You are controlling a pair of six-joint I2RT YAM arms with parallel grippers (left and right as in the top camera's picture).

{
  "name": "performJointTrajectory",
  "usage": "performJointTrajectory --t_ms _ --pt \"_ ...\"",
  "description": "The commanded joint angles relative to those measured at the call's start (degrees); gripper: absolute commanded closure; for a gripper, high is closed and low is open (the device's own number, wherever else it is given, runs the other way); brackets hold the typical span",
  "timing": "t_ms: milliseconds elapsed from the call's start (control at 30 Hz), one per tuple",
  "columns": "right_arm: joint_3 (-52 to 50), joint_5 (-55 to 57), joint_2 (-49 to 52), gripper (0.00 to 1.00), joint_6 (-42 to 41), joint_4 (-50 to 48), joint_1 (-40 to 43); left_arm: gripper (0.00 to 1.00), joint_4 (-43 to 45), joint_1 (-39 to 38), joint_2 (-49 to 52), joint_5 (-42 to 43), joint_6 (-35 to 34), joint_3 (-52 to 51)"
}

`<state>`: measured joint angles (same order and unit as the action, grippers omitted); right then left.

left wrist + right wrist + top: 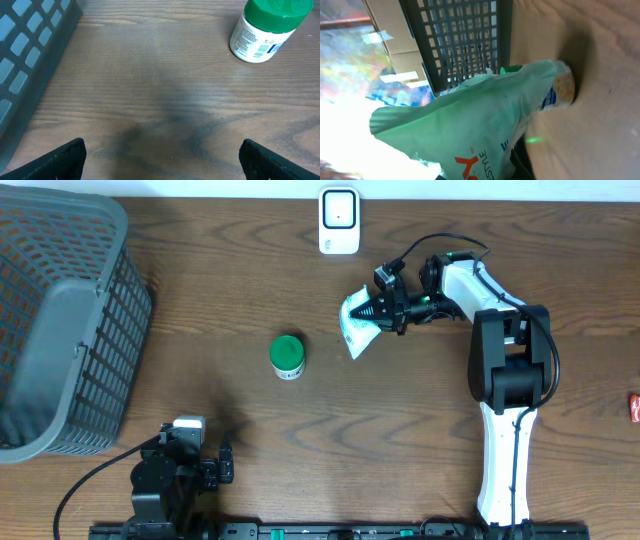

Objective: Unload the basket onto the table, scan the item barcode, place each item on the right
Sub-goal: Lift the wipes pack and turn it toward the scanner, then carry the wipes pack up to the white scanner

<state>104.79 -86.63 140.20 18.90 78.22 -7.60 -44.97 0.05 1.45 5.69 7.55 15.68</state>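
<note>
Pouch (pixel 356 326) location: we find the pale green pouch pinched in the right gripper (pixel 377 311), right of centre over the table (pixel 420 440). The jaws are pressed together on the pouch's right edge, and the pouch sticks out to the left of the fingertips. We cannot tell whether its lower corner touches the table.

Scanner (pixel 339 220) location: the white scanner stands at the far edge of the table, near the pouch but apart from it.

In the right wrist view, the pouch fills the lower middle of the frame. It is creased and carries red and blue print on its face. The print is cut off, so we cannot read it.

Other items:
- A white bottle (pixel 287 358) with a green cap stands upright left of the pouch, near it but not touching.
- A grey basket (pixel 60 330) occupies the left end of the table.
- A small red object (pixel 634 407) lies at the right edge, partly out of frame.

Left gripper (pixel 226 464) state: it sits at the near edge of the table, left of centre. In its wrist view we see both fingers (pixel 62 161) spread wide, with only bare table between them. It holds nothing. The bottle stands beyond it to the right, and the basket wall runs along its left side.
</note>
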Motion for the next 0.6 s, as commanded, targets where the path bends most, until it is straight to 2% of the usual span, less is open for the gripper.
performJointTrajectory --t_ms 0,267,367,433,567 --pt "0.3 -2.8 -0.8 0.99 1.1 3.2 -1.0 0.02 0.0 0.2 -0.1 0.3 0.3 0.1" --pt "2.1 3.7 -5.3 0.99 13.7 16.5 -2.9 0.02 0.0 0.2 -0.1 0.3 0.3 0.1" --pt "3.1 10.6 -9.9 0.98 14.4 15.7 -4.7 0.02 0.0 0.2 -0.1 0.3 0.3 0.1" --pt "3.5 19.2 -13.2 0.98 10.6 10.8 -6.6 0.02 0.0 0.2 -0.1 0.3 0.3 0.1" --pt "3.5 49.6 -17.4 0.99 -10.4 -2.5 -12.2 0.02 0.0 0.2 -0.1 0.3 0.3 0.1"
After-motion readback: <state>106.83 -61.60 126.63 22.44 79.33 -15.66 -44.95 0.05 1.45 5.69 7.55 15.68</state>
